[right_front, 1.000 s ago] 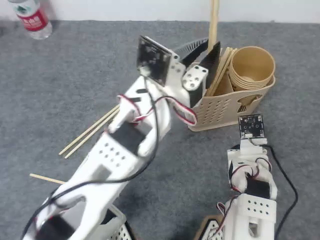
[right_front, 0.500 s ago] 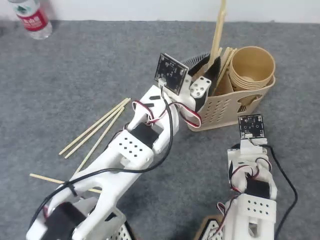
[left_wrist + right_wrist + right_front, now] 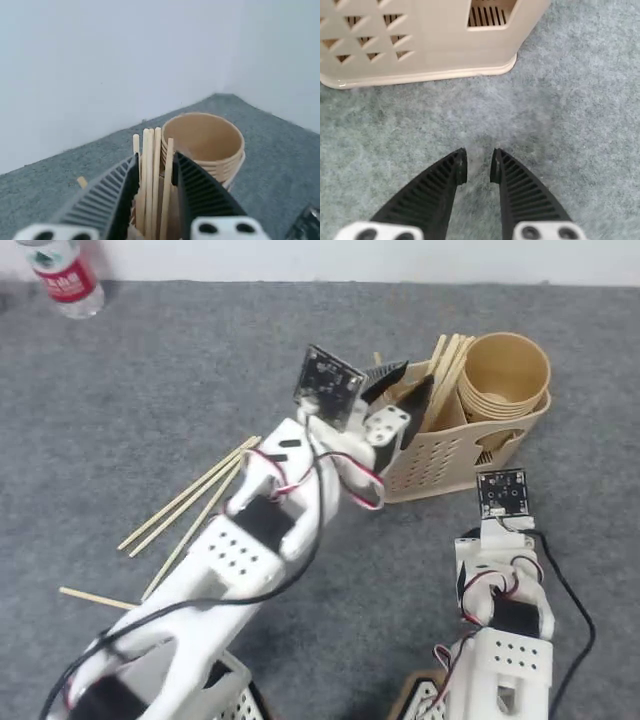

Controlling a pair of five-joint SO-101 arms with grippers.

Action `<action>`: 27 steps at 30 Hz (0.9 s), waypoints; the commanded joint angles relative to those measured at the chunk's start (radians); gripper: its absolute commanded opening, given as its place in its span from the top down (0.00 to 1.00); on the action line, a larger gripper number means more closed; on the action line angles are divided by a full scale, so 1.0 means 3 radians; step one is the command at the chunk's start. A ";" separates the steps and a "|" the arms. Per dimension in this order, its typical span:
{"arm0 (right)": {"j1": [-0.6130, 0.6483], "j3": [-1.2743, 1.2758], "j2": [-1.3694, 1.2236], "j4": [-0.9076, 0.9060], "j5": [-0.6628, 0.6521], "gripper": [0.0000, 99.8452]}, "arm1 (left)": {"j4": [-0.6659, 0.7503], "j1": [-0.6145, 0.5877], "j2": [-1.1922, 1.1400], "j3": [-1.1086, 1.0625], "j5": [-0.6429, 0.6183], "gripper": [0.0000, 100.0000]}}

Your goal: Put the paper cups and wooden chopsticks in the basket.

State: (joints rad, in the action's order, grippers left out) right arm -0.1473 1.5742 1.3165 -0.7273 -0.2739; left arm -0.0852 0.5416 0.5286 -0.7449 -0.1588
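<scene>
We find the left tool (image 3: 156, 159) released: its jaws stand a narrow way apart over the nine o'clock end of the basket (image 3: 455, 455), clasping nothing. Through the gap we see the wooden chopsticks (image 3: 151, 150) standing as a bundle in the basket just beyond the tips. We cannot tell whether either jaw brushes one of them. The paper cups (image 3: 205, 137) sit nested in the basket at three o'clock of that bundle, close beside it. The basket lies at about one o'clock on the grey surface (image 3: 150, 370).

The right tool (image 3: 477, 160) is released too, its tips slightly apart, low over the surface with nothing between them. The basket's wall is at twelve o'clock of it, near but apart.

At eight o'clock of the left tool, well apart, loose chopsticks (image 3: 185, 497) lie on the surface, with a lone chopstick (image 3: 95, 598) farther out. A plastic bottle (image 3: 65, 275) lies at eleven o'clock.
</scene>
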 commanded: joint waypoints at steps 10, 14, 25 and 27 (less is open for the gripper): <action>0.0033 -0.0026 0.0033 0.0049 -0.0036 0.90 | -0.3370 -0.1734 0.0926 0.0923 0.1524 0.89; 0.0033 -0.0026 0.0033 0.0043 -0.0036 0.90 | -0.3734 -0.2056 0.0747 0.0765 0.2394 0.89; 0.0033 -0.0020 0.0033 0.0043 -0.0036 0.90 | -0.3427 -0.2527 -0.0736 0.0734 0.2966 0.88; 0.0033 -0.0020 0.0033 0.0043 -0.0036 0.90 | -0.3227 -0.2649 -0.0992 0.0765 0.3110 0.84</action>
State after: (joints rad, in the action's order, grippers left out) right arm -0.1473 1.5742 1.3165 -0.7273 -0.2739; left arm -1.1561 -0.1949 0.3552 -0.5639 0.7050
